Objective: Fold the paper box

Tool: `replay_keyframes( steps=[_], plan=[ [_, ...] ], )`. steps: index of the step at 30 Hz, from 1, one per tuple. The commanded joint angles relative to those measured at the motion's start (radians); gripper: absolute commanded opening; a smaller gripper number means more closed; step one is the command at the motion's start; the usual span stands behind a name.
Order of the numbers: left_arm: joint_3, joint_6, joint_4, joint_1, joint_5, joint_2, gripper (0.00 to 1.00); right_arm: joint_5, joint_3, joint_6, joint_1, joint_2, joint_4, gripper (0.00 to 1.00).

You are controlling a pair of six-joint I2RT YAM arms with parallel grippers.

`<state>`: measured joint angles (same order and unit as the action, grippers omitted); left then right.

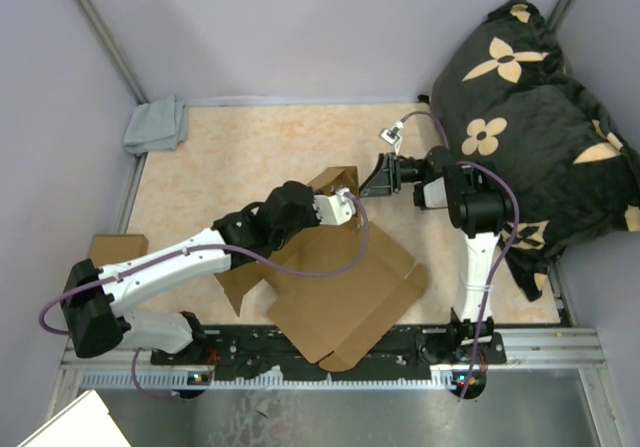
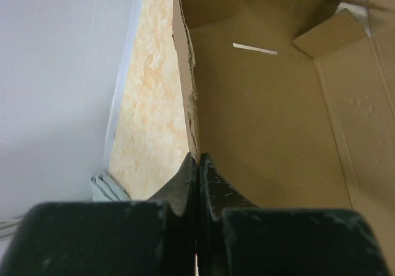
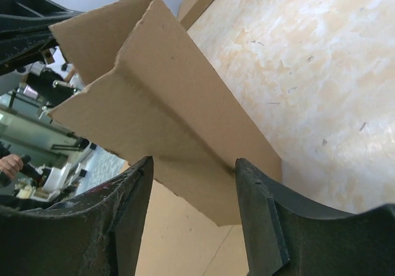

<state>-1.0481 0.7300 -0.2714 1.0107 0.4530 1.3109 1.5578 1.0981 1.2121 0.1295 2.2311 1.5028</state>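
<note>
The paper box (image 1: pixel 340 297) is brown cardboard lying mostly flat near the table's front centre, with one flap raised at its far end (image 1: pixel 335 182). My left gripper (image 1: pixel 345 205) is shut on the edge of that raised wall; in the left wrist view the fingers (image 2: pixel 199 168) pinch the thin cardboard edge, with the box's inner floor (image 2: pixel 265 128) to the right. My right gripper (image 1: pixel 375 177) is open just right of the raised flap; in the right wrist view the folded flap (image 3: pixel 154 97) stands between and beyond its spread fingers (image 3: pixel 191 165).
A grey folded cloth (image 1: pixel 157 125) lies at the far left corner. A small brown cardboard scrap (image 1: pixel 117 248) sits at the left edge. A large black cushion with tan flowers (image 1: pixel 530 107) fills the right side. Grey walls enclose the table.
</note>
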Motion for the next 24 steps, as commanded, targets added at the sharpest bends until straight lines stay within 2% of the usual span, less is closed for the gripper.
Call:
replay_keyframes(
  steps=[1, 12, 24],
  plan=[
    [0.025, 0.035, -0.004, 0.012, 0.064, -0.007, 0.00, 0.097, -0.025, -0.034, -0.043, -0.088, 0.223, 0.57],
    [0.076, 0.036, 0.046, 0.038, 0.113, -0.010, 0.00, 0.077, 0.005, -0.055, -0.017, -0.061, 0.222, 0.58],
    [0.258, 0.189, 0.311, 0.042, 0.152, -0.178, 0.00, -0.023, 0.091, -0.005, -0.077, -0.072, 0.221, 0.57]
  ],
)
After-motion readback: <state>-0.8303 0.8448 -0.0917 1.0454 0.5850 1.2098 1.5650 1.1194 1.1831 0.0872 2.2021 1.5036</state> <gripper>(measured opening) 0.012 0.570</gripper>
